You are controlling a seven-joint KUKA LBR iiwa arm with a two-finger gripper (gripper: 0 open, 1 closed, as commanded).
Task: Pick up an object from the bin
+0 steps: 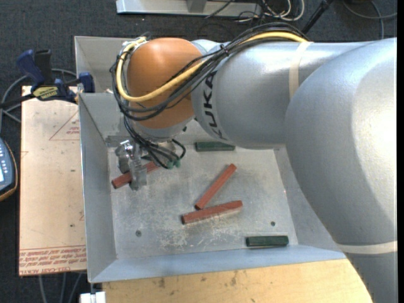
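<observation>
the gripper (136, 179) hangs low in the left part of the bin (96, 188), close to the left wall, with the orange cover (158, 81) and the looped cables (129, 100) of the wrist directly above it. whether the jaws are spread or pressed together cannot be told, since the gripper body hides the tips.

right at the jaws lies a short red-brown stick (120, 182). it runs crosswise under them, with one end poking out to their left and a bit of the other end showing to their right. it cannot be told whether the jaws touch it or only stand over it.

well to the right of the jaws, and a little farther up the bin, lies the upper green bar (214, 146), dark and flat. to the lower right of the jaws, well apart from them, a slanted red-brown stick (216, 185) leans down toward a longer red-brown stick (212, 213), their near ends touching or nearly so. farthest from the jaws, near the front right corner, lies the lower green bar (267, 240). pale dust and crumbs speckle the floor below and to the right of the jaws.
</observation>
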